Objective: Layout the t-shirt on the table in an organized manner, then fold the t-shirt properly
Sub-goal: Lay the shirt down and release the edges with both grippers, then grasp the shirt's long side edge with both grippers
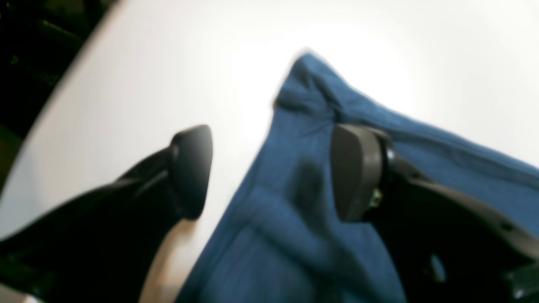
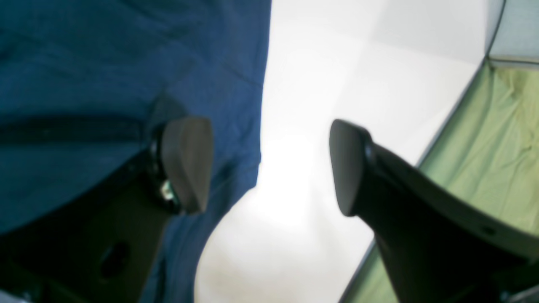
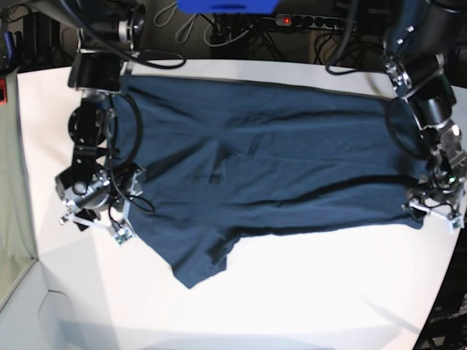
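Observation:
The dark navy t-shirt (image 3: 277,153) lies spread across the white table (image 3: 306,292), with wrinkles and a pointed flap hanging toward the front edge. My right gripper (image 3: 93,222) hovers at the shirt's left border. In the right wrist view the right gripper (image 2: 267,166) is open, one finger (image 2: 187,164) over the t-shirt (image 2: 105,63), the other over bare table (image 2: 337,63). My left gripper (image 3: 436,214) is at the shirt's right border. Up close the left gripper (image 1: 271,172) is open, straddling the edge of the t-shirt (image 1: 286,235) just below a corner of the cloth.
Green cloth (image 2: 484,147) hangs beyond the table's curved edge on the right arm's side. Cables and a power strip (image 3: 314,20) run behind the table. A dark area (image 1: 33,50) lies past the table edge in the left wrist view.

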